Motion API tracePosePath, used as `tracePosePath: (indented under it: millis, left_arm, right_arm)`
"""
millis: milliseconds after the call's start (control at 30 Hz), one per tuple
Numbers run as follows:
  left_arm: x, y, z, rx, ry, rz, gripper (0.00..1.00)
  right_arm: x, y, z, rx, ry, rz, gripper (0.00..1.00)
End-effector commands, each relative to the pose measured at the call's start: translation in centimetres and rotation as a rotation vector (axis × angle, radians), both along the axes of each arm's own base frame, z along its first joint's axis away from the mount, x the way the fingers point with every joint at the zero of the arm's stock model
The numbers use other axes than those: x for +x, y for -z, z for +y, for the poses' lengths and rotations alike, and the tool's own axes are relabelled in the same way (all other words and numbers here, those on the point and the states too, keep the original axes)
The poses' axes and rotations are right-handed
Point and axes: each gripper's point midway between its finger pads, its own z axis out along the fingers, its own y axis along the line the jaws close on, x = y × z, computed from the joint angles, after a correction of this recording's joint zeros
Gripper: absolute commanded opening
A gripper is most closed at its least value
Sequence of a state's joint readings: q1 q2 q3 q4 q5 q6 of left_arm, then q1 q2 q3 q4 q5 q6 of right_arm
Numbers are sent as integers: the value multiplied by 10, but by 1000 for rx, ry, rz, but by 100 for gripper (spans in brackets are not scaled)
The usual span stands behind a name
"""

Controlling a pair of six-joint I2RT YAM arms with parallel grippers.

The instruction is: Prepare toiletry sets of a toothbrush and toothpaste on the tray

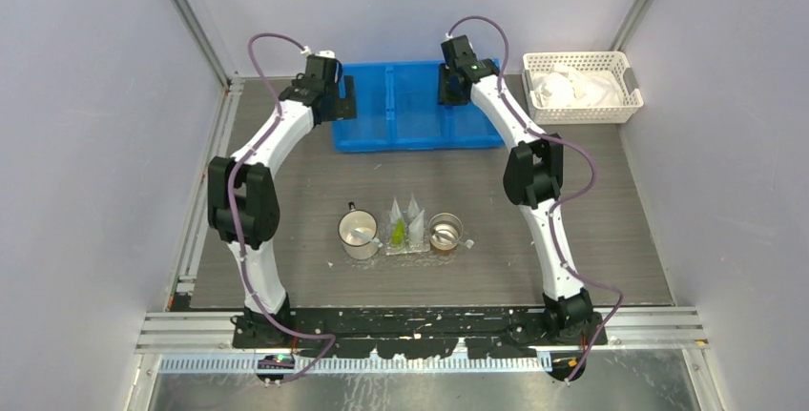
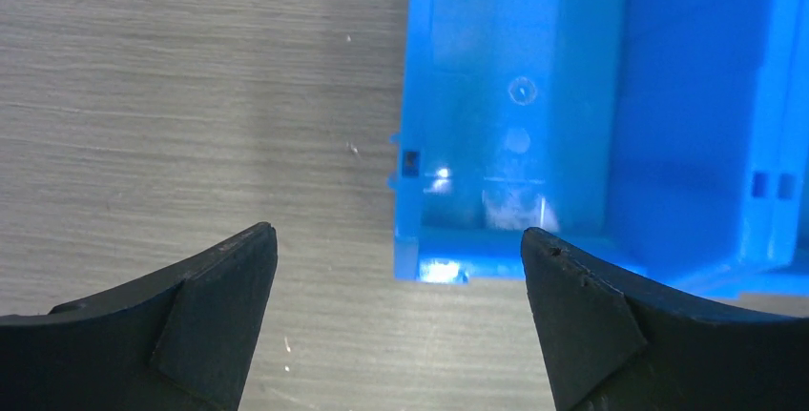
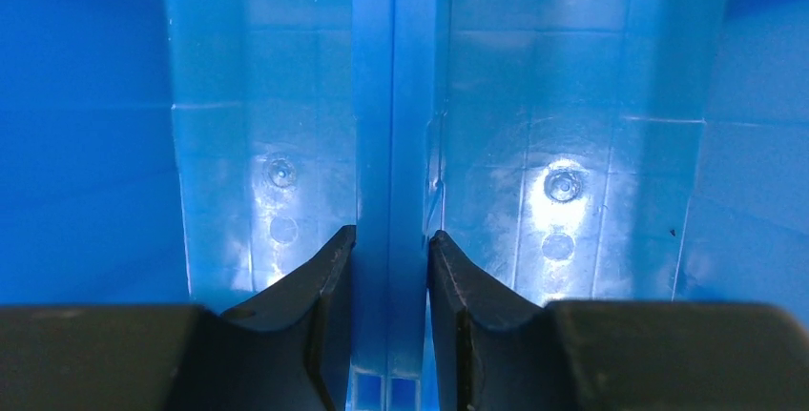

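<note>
My left jaws hang wide apart, gripping nothing, over the table [image 2: 191, 96] at the left end of the blue bin [image 1: 410, 111]. The bin's corner sits between my fingertips [image 2: 253, 249]. My right jaws reach down inside that bin and are closed snug on the divider wall [image 3: 391, 144] between two compartments, one finger in each.

The task things are well apart from both. The clear tray [image 1: 405, 247] sits mid-table between a white mug [image 1: 360, 235] and a metal cup [image 1: 445, 233], close against each. The packets [image 1: 397, 228] stand in the tray, points up, one green inside, the rest paler. Far right, the white basket [image 1: 584, 117] holds crumpled white wrapping. What's in the mug and cup, I can't tell.
</note>
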State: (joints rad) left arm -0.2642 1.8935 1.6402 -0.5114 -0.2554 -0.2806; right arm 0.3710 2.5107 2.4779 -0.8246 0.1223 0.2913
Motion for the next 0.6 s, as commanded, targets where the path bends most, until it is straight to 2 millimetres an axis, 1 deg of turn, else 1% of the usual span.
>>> tracePosePath:
  millis: [0,33,67,100,133,167,200,233,267,300,367,400,433,500,533,567]
  left_arm:
    - [26,-4,7,-20,-4,-38,100]
    - [27,-5,8,-20,-5,-41,100]
    - [28,-8,8,-21,-6,-49,100]
    - [27,-11,8,-26,-4,-57,100]
    - [27,-19,7,-34,0,-76,100]
    - [23,-26,7,-43,2,-96,100]
    - [20,-37,6,-57,7,-122,100]
    - [14,-50,6,-71,10,-152,100]
    - [7,-70,6,-91,13,-192,100]
    - [-1,-82,6,-107,17,-214,100]
    - [-22,-109,5,-147,27,-251,100]
    - [-33,-121,4,-167,32,-265,100]
    - [-48,-130,3,-187,37,-270,100]
    - [-77,-148,-1,-219,65,-288,100]
    - [-94,-150,-3,-235,85,-284,100]
    - [-111,-160,-6,-259,107,-299,100]
  right_arm:
    - [14,18,14,73,-24,-13,17]
    - [14,16,15,78,-28,-22,25]
    - [15,13,15,87,-32,-33,30]
    - [16,6,15,96,-32,-54,39]
    - [16,-1,15,103,-35,-75,51]
    - [16,-14,13,113,-36,-112,56]
    - [15,-28,12,117,-34,-146,64]
    - [14,-44,7,121,-20,-182,76]
    - [11,-61,1,124,-7,-216,81]
    - [7,-77,-6,126,6,-244,84]
    - [-6,-116,-23,119,43,-306,98]
    - [-15,-133,-31,116,56,-332,99]
    - [-30,-153,-40,113,65,-355,99]
    - [-54,-173,-55,87,77,-366,100]
    - [-68,-180,-61,78,83,-366,100]
    - [-82,-184,-66,74,80,-362,100]
